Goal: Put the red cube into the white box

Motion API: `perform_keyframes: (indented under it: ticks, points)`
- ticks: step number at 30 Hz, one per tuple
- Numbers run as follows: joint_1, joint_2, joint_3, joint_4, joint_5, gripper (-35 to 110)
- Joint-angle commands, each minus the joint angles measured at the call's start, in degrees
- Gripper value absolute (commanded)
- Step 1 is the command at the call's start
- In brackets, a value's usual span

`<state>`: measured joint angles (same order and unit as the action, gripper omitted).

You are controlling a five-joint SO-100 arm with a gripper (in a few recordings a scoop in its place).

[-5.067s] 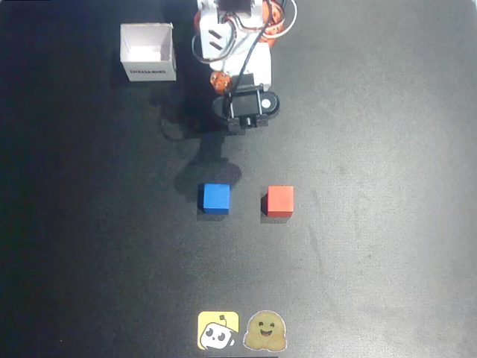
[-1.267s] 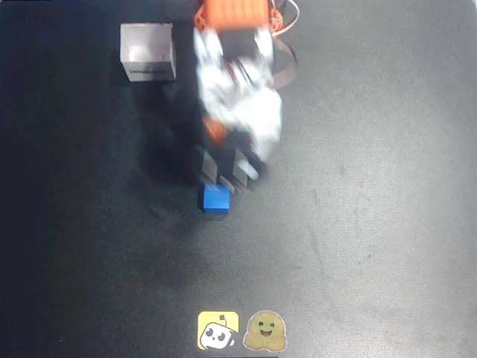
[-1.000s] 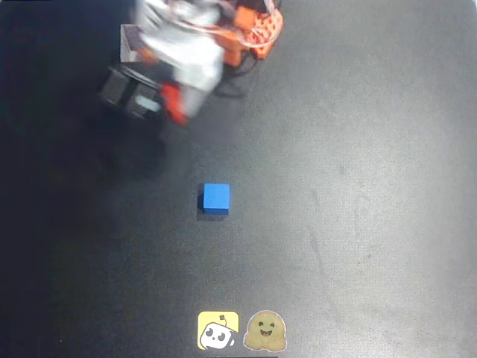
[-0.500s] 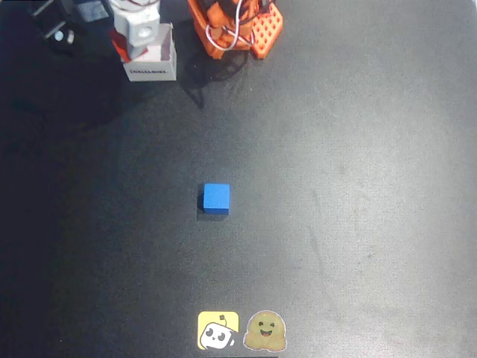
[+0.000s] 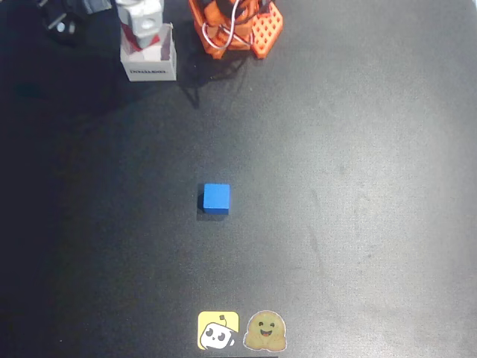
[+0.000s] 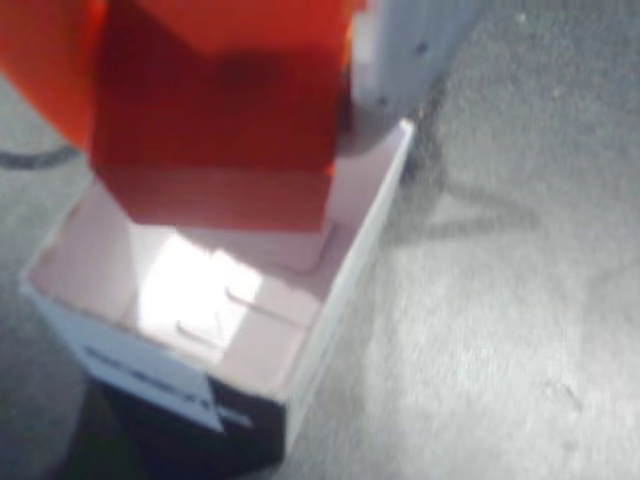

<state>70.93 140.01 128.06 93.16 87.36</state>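
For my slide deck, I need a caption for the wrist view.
Gripper holds the red cube just above the open white box, ready to drop it in.

In the wrist view, the red cube [image 6: 215, 110] is blurred and cut off by the top edge, hiding part of the white box [image 6: 330, 290] interior.

Pincer [image 6: 225, 110] closed, arm [image 5: 141, 19] reaching toward the top-left.
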Motion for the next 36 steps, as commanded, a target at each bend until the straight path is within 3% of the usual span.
perform_keyframes:
  ticks: [1, 6, 13, 17, 19, 21, 30, 36]
  points:
    - [0.26, 0.7, -0.26, 0.44, 0.09, 12]
    - [0.0, 0.7, -0.26, 0.35, 0.09, 24]
    - [-0.18, 0.7, -0.26, 0.0, 0.0, 24]
    - [-0.88, 0.79, -1.23, -1.93, -1.93, 1]
    - [-3.16, 0.79, -2.2, -4.83, -6.77, 0]
    - [-8.0, 1.14, -3.69, -8.17, -11.87, 0]
    - [-45.97, -4.31, -11.87, -22.85, -8.09, 0]
    - [-56.51, -1.32, -5.8, -25.4, -8.17, 0]
